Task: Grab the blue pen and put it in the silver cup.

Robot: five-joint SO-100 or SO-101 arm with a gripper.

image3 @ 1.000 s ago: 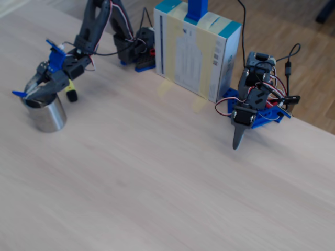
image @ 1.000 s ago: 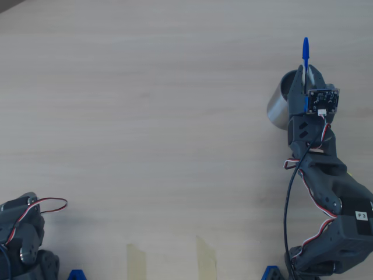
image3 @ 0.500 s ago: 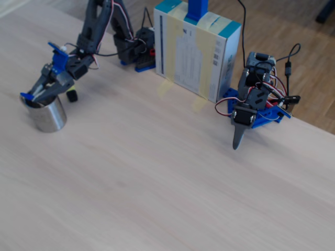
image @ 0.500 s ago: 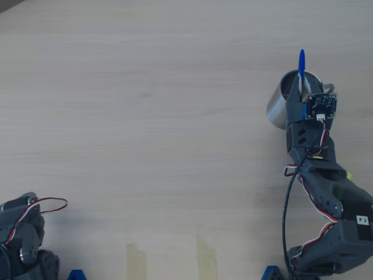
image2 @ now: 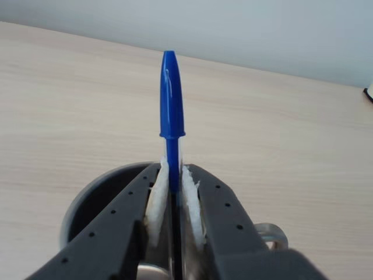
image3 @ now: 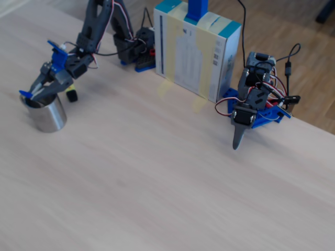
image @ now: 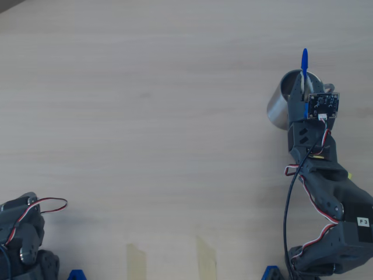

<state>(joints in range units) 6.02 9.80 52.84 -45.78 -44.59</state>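
My gripper (image: 303,83) is shut on the blue pen (image: 304,60) and holds it over the mouth of the silver cup (image: 281,105). The pen's blue cap sticks out past my fingertips, beyond the cup's far rim. In the wrist view the white-padded jaws of the gripper (image2: 173,170) press on the pen's barrel, with the blue pen's cap (image2: 171,99) pointing forward. The cup's rim (image2: 96,192) and handle (image2: 271,232) lie under the jaws. In the fixed view the gripper (image3: 35,93) hovers just above the cup (image3: 48,116), and the pen's cap (image3: 25,94) juts left.
A second arm (image3: 250,107) rests folded at the right in the fixed view, next to a white and teal box (image3: 196,49). A small black-capped object (image3: 71,96) lies just behind the cup. Tape strips (image: 136,259) mark the table's near edge.
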